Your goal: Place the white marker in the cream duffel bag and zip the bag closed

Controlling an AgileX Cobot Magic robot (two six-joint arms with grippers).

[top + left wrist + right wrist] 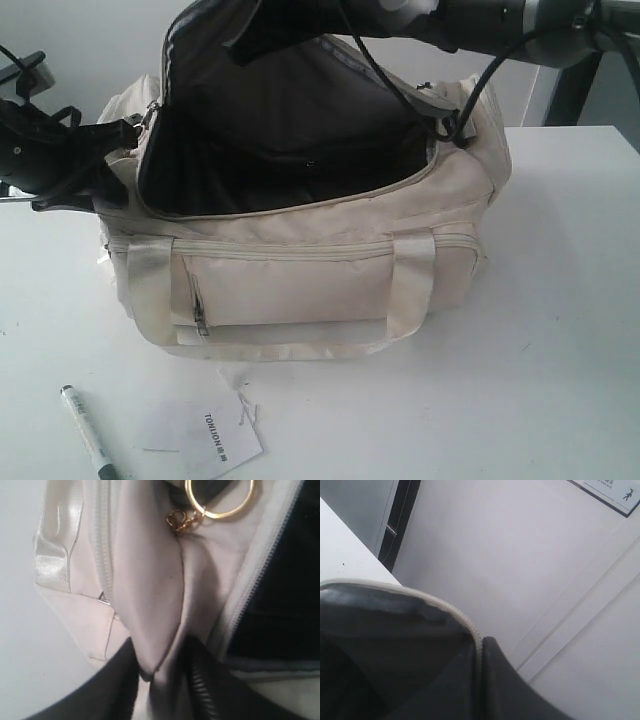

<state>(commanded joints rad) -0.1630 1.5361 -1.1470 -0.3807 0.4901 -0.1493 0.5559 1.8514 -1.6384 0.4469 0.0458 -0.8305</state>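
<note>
The cream duffel bag stands in the middle of the white table, its top flap lifted and its dark lining exposed. My right gripper is above the bag, shut on the flap's zipper edge and holding it up. My left gripper is at the bag's left end, shut on a fold of cream fabric; its fingertips pinch that fold. The white marker with its black cap lies on the table in front of the bag, at the near left, apart from both grippers.
A white paper tag with print lies on the table right of the marker. A gold ring hangs at the bag's left end. Cables run from the right arm over the bag's right end. A wall stands behind.
</note>
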